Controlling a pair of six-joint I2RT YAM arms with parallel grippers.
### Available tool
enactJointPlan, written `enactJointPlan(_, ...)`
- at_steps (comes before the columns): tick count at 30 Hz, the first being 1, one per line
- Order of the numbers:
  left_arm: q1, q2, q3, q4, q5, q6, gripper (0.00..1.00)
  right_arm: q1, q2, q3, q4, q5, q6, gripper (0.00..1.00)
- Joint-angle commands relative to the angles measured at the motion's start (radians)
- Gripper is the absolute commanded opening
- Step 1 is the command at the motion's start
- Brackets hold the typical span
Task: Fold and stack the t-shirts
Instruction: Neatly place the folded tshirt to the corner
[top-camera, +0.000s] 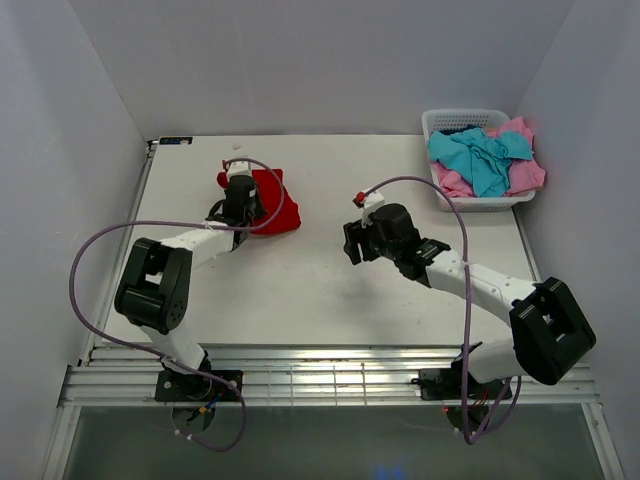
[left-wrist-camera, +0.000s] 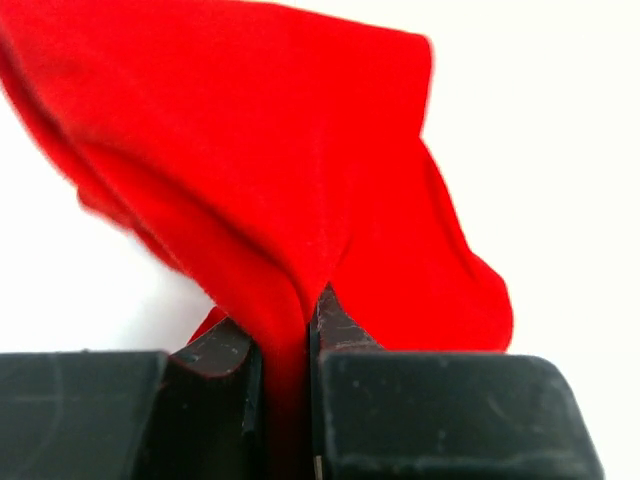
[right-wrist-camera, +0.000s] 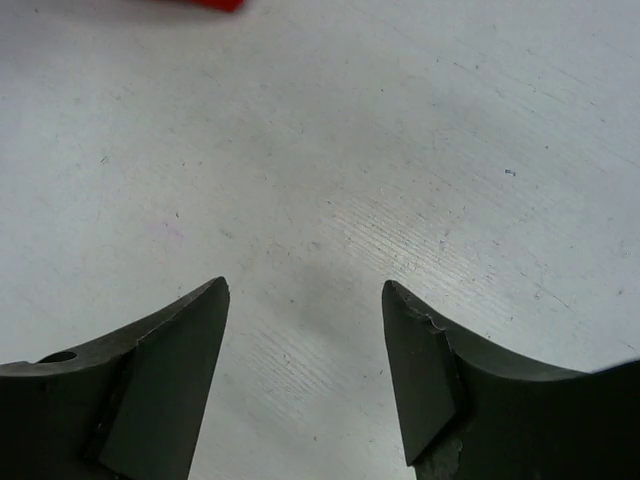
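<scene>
A bright red t-shirt (top-camera: 275, 205) lies bunched on the table at the back left. My left gripper (top-camera: 240, 205) is shut on a fold of it; in the left wrist view the red t-shirt (left-wrist-camera: 270, 200) rises as a pinched ridge from between the dark fingers (left-wrist-camera: 340, 330). Turquoise (top-camera: 480, 160) and pink (top-camera: 525, 175) t-shirts lie heaped in a basket at the back right. My right gripper (top-camera: 352, 243) hovers over the middle of the table, open, and the right wrist view shows only bare tabletop between its fingertips (right-wrist-camera: 305, 290).
The white lattice basket (top-camera: 452, 119) stands at the table's back right corner. White walls enclose the table on three sides. A sliver of red cloth (right-wrist-camera: 205, 4) shows at the top edge of the right wrist view.
</scene>
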Motion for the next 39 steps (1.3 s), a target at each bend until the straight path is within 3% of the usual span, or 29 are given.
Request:
enactJointPlan(1,0.032,0.073,0.134,-0.101,-0.017,0.113,0.01,0.002,-0.044,-0.02,-0.037,0.037,-0.009,0.69)
enactJointPlan(10,0.142,0.368,0.476,-0.268,0.026,0.248,0.02,0.002,-0.118,-0.075,-0.038,0.04,-0.015,0.69)
enactJointPlan(17,0.287,0.504,0.638,-0.4,0.025,0.262,0.02,0.002,-0.13,-0.102,-0.026,0.009,-0.01,0.69)
enactJointPlan(39,0.42,0.525,0.795,-0.529,-0.142,0.549,0.07,0.002,-0.127,-0.139,0.023,-0.055,-0.003,0.69)
